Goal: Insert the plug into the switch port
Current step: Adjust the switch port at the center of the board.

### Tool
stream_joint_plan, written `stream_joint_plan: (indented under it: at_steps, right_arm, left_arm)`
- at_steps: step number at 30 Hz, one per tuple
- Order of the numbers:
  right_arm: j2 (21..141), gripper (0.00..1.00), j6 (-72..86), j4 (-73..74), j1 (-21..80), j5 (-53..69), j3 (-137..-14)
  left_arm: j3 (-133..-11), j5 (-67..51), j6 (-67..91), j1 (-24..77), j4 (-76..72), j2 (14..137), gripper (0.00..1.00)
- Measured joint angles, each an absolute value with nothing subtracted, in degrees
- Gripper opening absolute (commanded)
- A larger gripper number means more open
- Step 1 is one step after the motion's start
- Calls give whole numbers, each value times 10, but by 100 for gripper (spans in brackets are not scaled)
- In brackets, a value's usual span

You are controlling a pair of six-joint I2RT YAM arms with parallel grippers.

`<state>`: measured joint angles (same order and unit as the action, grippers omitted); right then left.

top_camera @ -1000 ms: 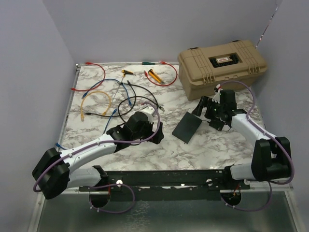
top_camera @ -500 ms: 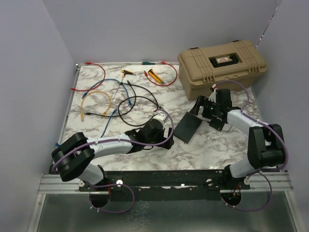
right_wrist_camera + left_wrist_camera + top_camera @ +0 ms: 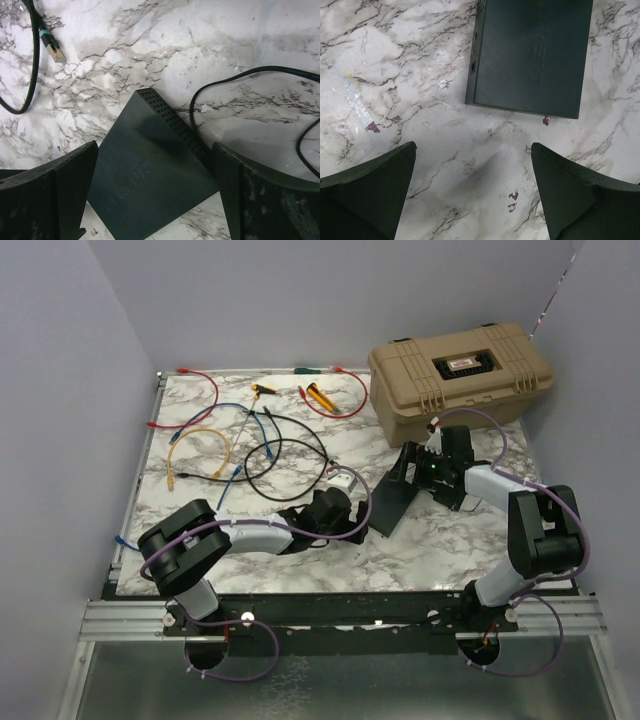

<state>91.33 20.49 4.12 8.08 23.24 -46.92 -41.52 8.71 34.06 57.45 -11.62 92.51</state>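
Left wrist: switch (image 3: pixel 530 55) edge just ahead

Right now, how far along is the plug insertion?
Done: nothing visible. The switch lies flat on the marble table, no plug in the edges that show. In hand: both the left gripper and right gripper are open and empty, hovering at opposite ends of the switch. Remaining: pick up a plug, perhaps the loose plug lying near the right gripper, and push it into a port.
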Motion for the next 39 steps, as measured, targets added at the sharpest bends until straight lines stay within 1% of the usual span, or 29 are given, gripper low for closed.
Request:
stream_joint_plan:
  at_steps: [15, 20, 23, 27, 30, 35, 39]
  right_arm:
    - [856, 99, 210, 38, 117, 237, -416]
    - [841, 99, 222, 30, 131, 237, -392]
    - [837, 99, 227, 30, 132, 235, -385]
    - [837, 99, 233, 28, 132, 232, -383]
    - [837, 99, 237, 26, 133, 232, -383]
    - [839, 99, 240, 22, 135, 230, -383]
    - [841, 99, 242, 18, 136, 229, -383]
  left_arm:
    - [-448, 151, 330, 560, -132, 970, 99]
    - [-455, 152, 332, 550, -122, 972, 99]
    - [-461, 148, 348, 548, -90, 961, 99]
    - [-434, 125, 403, 545, -37, 899, 99]
    - [-419, 106, 435, 550, -28, 866, 99]
    - [-403, 79, 476, 568, -38, 864, 99]
    - [-403, 56, 493, 576, -69, 889, 99]
